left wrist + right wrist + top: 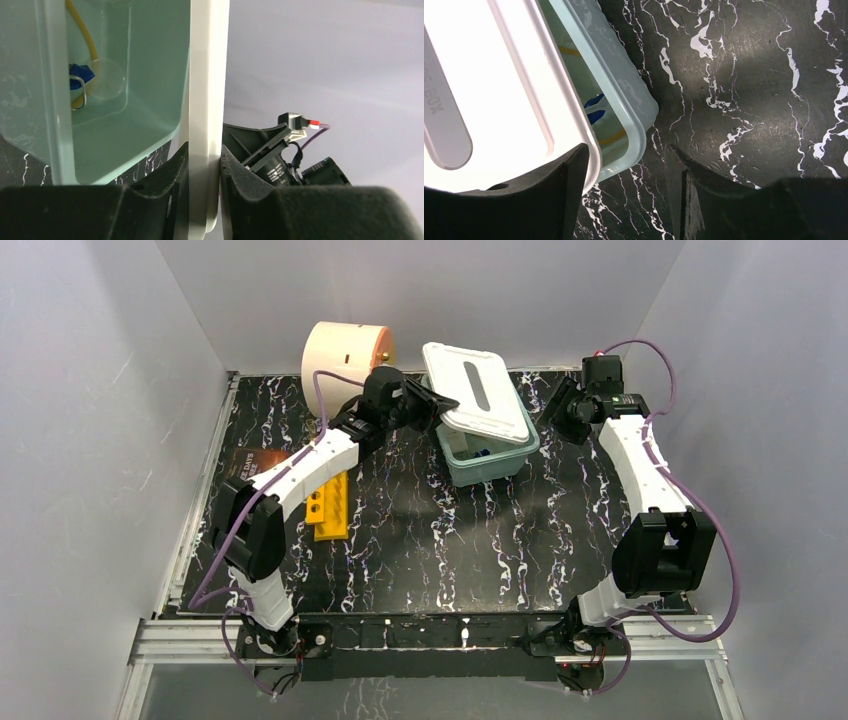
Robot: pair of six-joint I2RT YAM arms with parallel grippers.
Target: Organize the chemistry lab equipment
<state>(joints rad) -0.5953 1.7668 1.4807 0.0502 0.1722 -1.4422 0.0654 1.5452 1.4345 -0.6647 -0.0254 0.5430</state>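
A teal bin [492,464] stands at the back middle of the mat, with a white lid [478,390] lying askew over it. My left gripper [438,403] is shut on the lid's left edge; in the left wrist view the gripper [205,150] pinches the lid [207,75] from both sides. Inside the bin [130,120] lie a yellow loop [82,30], a blue-tipped tool [77,76] and a small glass dish [107,80]. My right gripper [553,410] is open by the lid's right corner [499,90], gripping nothing. The yellow tube rack [330,506] lies under the left arm.
A large cream drum [345,355] stands at the back left, just behind my left gripper. A brown card [262,462] lies at the left edge of the black marbled mat [480,550]. Grey walls close in on the left, back and right.
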